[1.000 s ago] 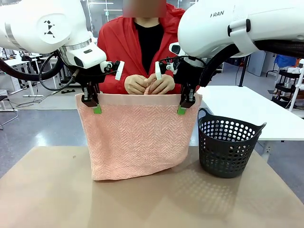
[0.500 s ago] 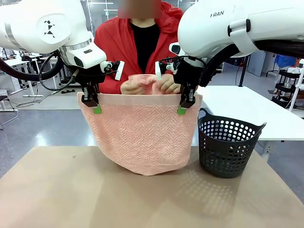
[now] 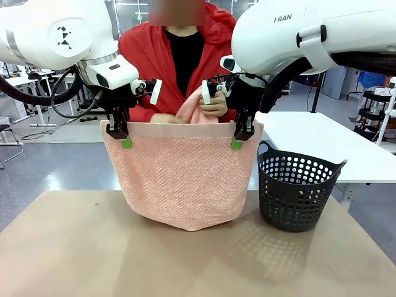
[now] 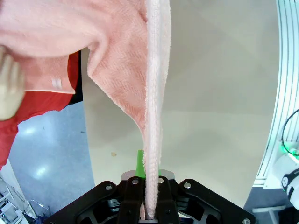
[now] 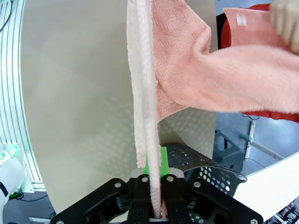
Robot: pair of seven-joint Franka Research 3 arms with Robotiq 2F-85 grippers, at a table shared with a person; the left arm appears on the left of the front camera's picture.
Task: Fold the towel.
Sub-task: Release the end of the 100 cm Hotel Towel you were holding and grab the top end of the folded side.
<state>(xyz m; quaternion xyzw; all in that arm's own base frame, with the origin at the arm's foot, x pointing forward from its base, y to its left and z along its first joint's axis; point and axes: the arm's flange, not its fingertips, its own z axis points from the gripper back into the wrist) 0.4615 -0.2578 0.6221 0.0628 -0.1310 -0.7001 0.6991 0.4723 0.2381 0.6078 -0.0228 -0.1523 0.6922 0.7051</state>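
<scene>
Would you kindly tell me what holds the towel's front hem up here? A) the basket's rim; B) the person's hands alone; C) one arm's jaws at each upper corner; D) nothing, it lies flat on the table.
C: the left arm's jaws and the right arm's jaws are each shut on an upper corner of the towel, which hangs between them.

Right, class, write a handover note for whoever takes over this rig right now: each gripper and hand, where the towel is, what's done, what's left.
Left gripper: shut on one top corner of the towel.
Right gripper: shut on the other top corner.
Person's hands: holding the towel's far edge up behind the top hem.
Towel: hangs doubled between the grippers above the table; a black basket stands to its right.
Done: towel lifted, first fold half made.
Left: bring the far edge to the held hem, lay it down, fold again.
</scene>
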